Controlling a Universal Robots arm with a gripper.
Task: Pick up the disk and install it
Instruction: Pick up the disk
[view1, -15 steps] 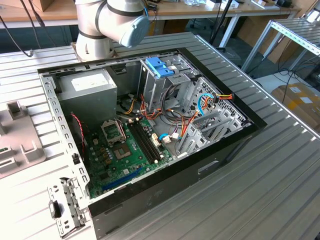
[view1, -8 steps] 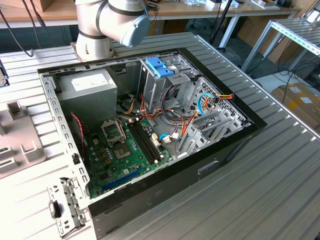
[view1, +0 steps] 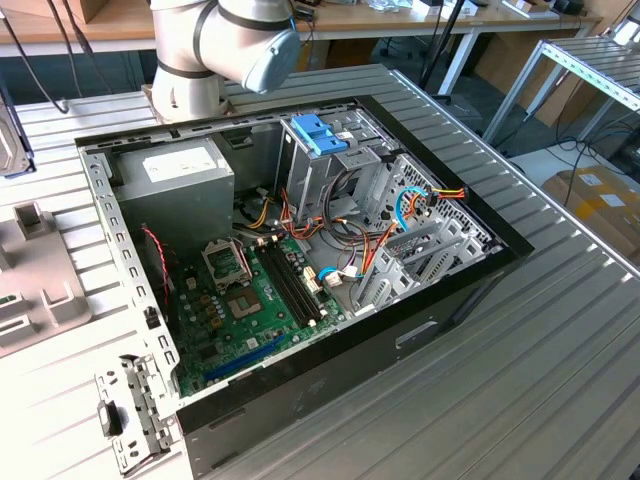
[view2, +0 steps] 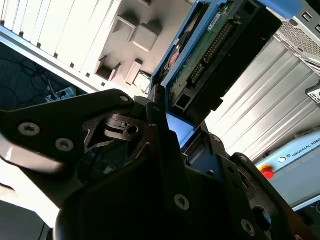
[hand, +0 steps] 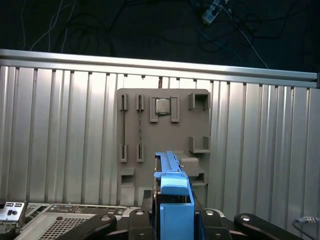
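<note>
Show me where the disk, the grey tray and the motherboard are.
Disk (hand: 172, 200), first wrist view, on its light-blue rail.
Grey tray (hand: 165, 135), first wrist view, on its bare middle.
Motherboard (view1: 225, 325), exterior view, on its green board.

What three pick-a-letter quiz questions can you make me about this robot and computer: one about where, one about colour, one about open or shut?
1. Where is the disk?
A) between the fingers of the end effector
B) in a drawer
C) on a shelf

2. What colour is the disk's rail?
A) red
B) light blue
C) yellow

3. How is the computer case?
A) closed up
B) open, insides showing
C) wrapped in paper

Answers:
1 A: both wrist views show the end effector clamped on the disk.
2 B: the rail shows light blue in the first wrist view.
3 B: the green board lies bare in the exterior view.
</note>
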